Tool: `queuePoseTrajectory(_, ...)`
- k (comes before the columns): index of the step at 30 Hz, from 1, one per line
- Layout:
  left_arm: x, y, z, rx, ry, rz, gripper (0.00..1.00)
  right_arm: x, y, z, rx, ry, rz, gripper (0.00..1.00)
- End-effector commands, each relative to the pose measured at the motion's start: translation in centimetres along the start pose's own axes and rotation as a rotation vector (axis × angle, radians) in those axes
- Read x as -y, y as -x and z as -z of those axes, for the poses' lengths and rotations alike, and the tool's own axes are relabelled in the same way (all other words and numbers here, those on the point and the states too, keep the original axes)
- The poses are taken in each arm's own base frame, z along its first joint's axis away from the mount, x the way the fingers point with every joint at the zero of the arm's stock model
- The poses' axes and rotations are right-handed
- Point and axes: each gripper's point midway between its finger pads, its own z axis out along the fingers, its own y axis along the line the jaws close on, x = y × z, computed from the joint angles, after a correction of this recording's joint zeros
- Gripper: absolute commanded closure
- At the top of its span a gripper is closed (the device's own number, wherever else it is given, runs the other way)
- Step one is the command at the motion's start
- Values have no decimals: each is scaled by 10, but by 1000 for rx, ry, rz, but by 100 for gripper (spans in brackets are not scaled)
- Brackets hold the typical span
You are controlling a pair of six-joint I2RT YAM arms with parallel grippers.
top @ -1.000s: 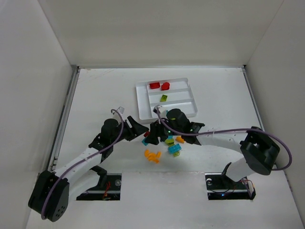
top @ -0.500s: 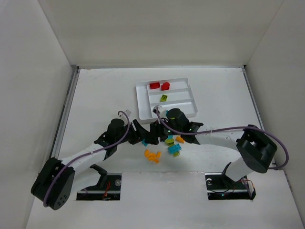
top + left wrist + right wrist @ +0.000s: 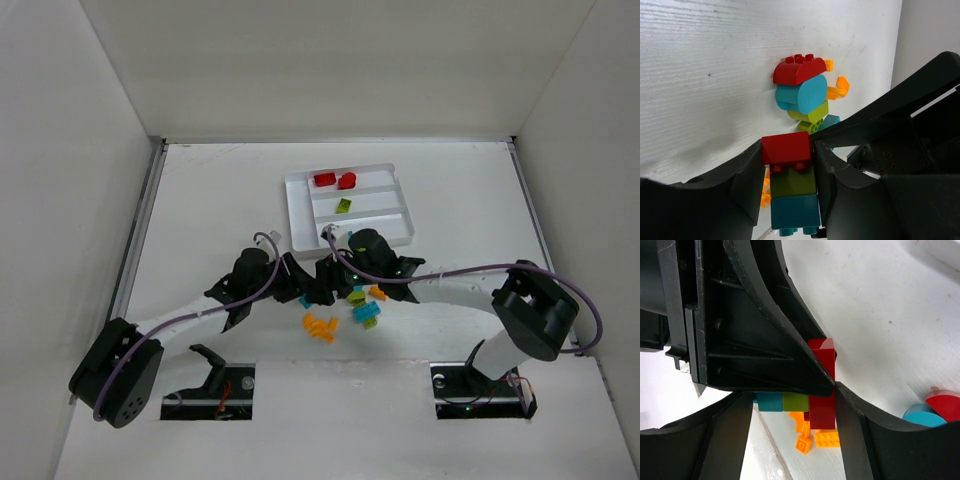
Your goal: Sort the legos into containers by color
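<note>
My left gripper [image 3: 788,161] has moved in — it and the right gripper [image 3: 792,415] both clamp the red-green-teal stack [image 3: 794,207] between their jaws; I think separating comes next.

The whole worktop [image 3: 200,200] is being viewed from high above its near edge by the top camera, facing downward. One brick stack [image 3: 790,185] is being framed at very close range by both wrist cameras, from opposing sides.
</note>
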Motion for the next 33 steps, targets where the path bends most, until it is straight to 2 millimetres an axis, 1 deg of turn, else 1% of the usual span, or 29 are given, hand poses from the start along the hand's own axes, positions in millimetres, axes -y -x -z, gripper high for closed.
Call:
queuePoseTrajectory(1, 43, -4, 2, -49, -138, -57, 68, -10, 30, -4, 112, 39, 54, 38)
queuePoseTrajectory(4, 44, -2, 2, -39, -141, -59, 78, -8, 30, -4, 115, 31, 54, 37)
queuePoseTrajectory(7, 45, 8, 4, -3, -146, -53, 83, -5, 32, -2, 131, 7, 64, 30)
queuePoseTrajectory(11, 46, 23, 8, 53, -143, -39, 87, -2, 35, 7, 161, -29, 80, 18)
queuePoseTrajectory(15, 47, 35, 5, 97, -122, -36, 88, 0, 39, 16, 187, -58, 84, 12)
queuePoseTrajectory(20, 41, 47, -1, 133, -70, 4, 89, 8, 53, 36, 268, -159, 131, 12)
queuePoseTrajectory(24, 33, 53, -8, 138, -4, 53, 90, -3, 57, 46, 313, -248, 255, 14)
queuePoseTrajectory(28, 35, 55, -13, 124, 11, 80, 91, -12, 60, 51, 344, -334, 353, 14)
queuePoseTrajectory(32, 32, 58, -15, 111, 39, 138, 91, -29, 55, 47, 337, -392, 467, 22)
queuePoseTrajectory(33, 31, 58, -14, 107, 46, 152, 91, -29, 53, 46, 334, -418, 493, 24)
